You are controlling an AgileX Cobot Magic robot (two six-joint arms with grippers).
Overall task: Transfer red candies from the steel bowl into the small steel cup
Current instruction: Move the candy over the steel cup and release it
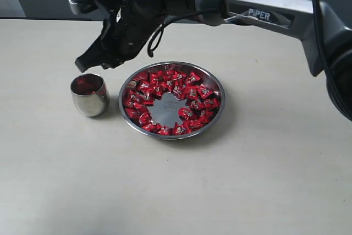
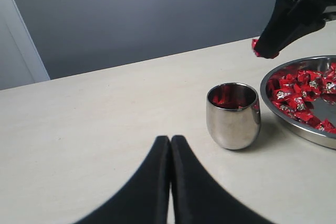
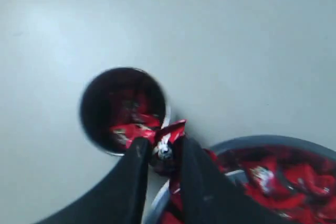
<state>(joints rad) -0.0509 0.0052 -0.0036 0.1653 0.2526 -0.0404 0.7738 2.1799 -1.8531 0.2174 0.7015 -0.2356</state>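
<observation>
TABLE-TOP SORTING: One red candy point(image 3: 169, 131), pinched in the right pincer point(image 1: 88, 64), hangs in the air by the bowl-side rim of the small steel cup point(image 1: 89, 94). The cup stands at nine o'clock of the steel bowl point(image 1: 171, 136), just beside it but not touching. A few red wrappers already lie in the cup, and the held piece is not yet dropped. Most of the job appears to lie ahead: dozens of red candies point(image 1: 165, 87) ring the bowl around a bare patch of steel near its centre. The left pincer point(image 2: 169, 145), pressed together and empty, sits high over the table, well apart from the cup. The table point(image 1: 247, 185) is pale, matte and faintly grained, and a plain grey wall point(image 2: 131, 14) rises behind it.
</observation>
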